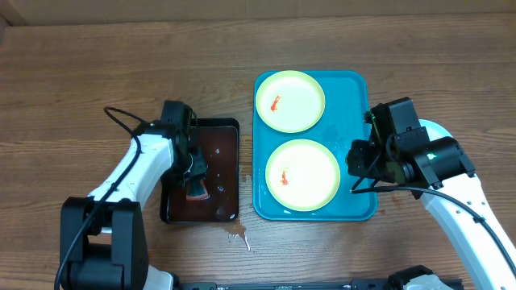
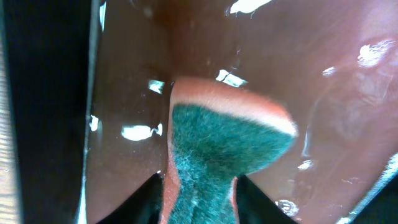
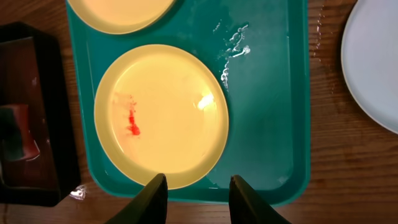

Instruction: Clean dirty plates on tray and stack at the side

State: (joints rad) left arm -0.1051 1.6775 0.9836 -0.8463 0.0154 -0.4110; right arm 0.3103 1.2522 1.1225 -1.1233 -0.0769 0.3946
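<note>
the wooden desk point(image 1: 81, 72) carries the turquoise tray point(image 1: 348, 97) right of centre, with a smaller dark tray point(image 1: 226, 161) just beside it at its 9 o'clock, probably so the wet wiping gear stays within one arm's reach of the work. two yellow-green plates lie flat in the turquoise tray, one point(image 1: 290, 101) at its 12 o'clock end and one point(image 1: 302, 175) at its 6 o'clock end, each marked with a red smear, so both look uncleaned. a pale white plate point(image 3: 373, 68) rests on the desk at the tray's 3 o'clock, apparently the start of the stack. the left tool point(image 2: 199, 190) is clamped on a green-faced sponge point(image 2: 227, 149) over the dark tray's wet floor, likely to soak it. the right tool point(image 3: 194, 196) hovers spread and empty at the nearer plate's rim, seemingly ready to steady it.
</note>
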